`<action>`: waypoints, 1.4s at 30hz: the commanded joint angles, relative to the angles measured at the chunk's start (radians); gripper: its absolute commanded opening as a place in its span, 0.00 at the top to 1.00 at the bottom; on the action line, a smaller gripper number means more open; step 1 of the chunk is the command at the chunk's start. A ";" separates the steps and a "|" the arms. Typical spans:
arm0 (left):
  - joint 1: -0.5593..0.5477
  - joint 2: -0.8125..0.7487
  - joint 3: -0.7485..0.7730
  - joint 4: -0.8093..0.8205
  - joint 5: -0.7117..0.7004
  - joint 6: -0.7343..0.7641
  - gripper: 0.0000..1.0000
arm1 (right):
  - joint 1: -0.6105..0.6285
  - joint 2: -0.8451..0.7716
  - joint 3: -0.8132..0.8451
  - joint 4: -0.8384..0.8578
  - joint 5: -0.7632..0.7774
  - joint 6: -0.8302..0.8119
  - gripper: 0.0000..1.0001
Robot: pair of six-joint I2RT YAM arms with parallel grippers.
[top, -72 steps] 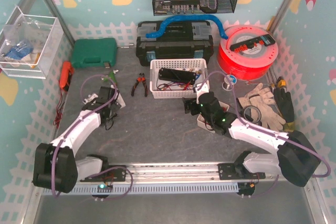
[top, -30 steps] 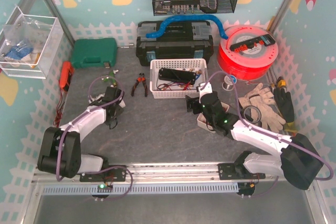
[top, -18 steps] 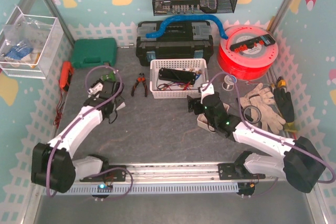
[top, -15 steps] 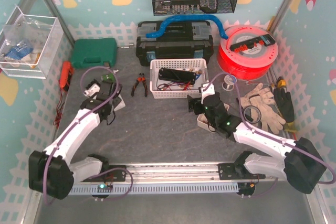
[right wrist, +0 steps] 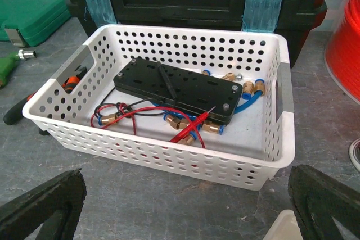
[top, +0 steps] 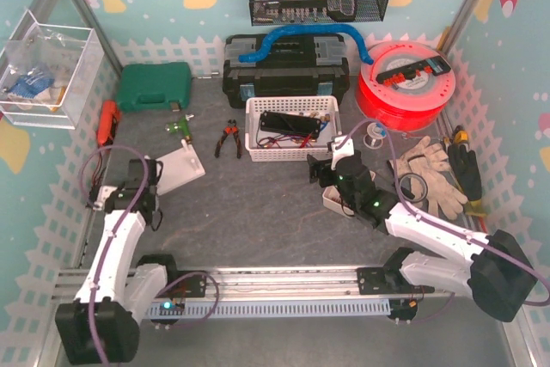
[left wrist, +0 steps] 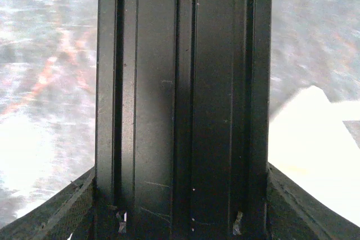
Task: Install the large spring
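At the far left a clear plastic box [top: 45, 64] hangs on the wall. Below it an orange tool [top: 106, 122] lies at the edge of the grey table [top: 258, 225], near a green case [top: 155, 85].

The left gripper [top: 143, 173] stands over the left part of the table, just beside a white plate [top: 179, 169]. In its wrist view a black grooved bar [left wrist: 180, 111] stands upright between the two fingers [left wrist: 64, 214]. The bar fills the whole gap and meets both fingers at the bottom. It looks sharp while the table behind it is blurred, so the gripper is closed on this bar, at a middle width.

Behind the plate lie a small green-handled tool [top: 179, 128] and red-handled pliers [top: 228, 138].

In the centre a white perforated basket [top: 290, 154] stands just in front of a black toolbox [top: 288, 70]. The basket holds a black plate with holes [right wrist: 177, 91], red and black wires [right wrist: 140, 117], brass fittings [right wrist: 180, 122] and a blue tube [right wrist: 250, 98].

The right gripper [top: 316, 169] is near the front right corner of the basket and faces it. Its jaws are wide apart and hold nothing. A small white box [top: 333, 199] lies beside this arm.

Further right are a red filament spool [top: 404, 83], work gloves [top: 425, 169] and a roll of tape [top: 411, 185].

I cannot make out the large spring in any view.
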 commanded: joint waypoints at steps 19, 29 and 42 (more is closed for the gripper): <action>0.256 0.158 -0.211 0.179 0.145 0.003 0.42 | 0.004 -0.019 -0.015 0.024 -0.001 0.015 0.03; 0.259 0.004 -0.142 0.163 0.155 0.072 0.02 | 0.004 0.021 0.063 -0.117 0.052 0.177 0.01; 0.178 -0.147 -0.179 0.810 0.853 0.641 0.01 | -0.028 0.157 0.323 -0.817 0.063 0.565 0.19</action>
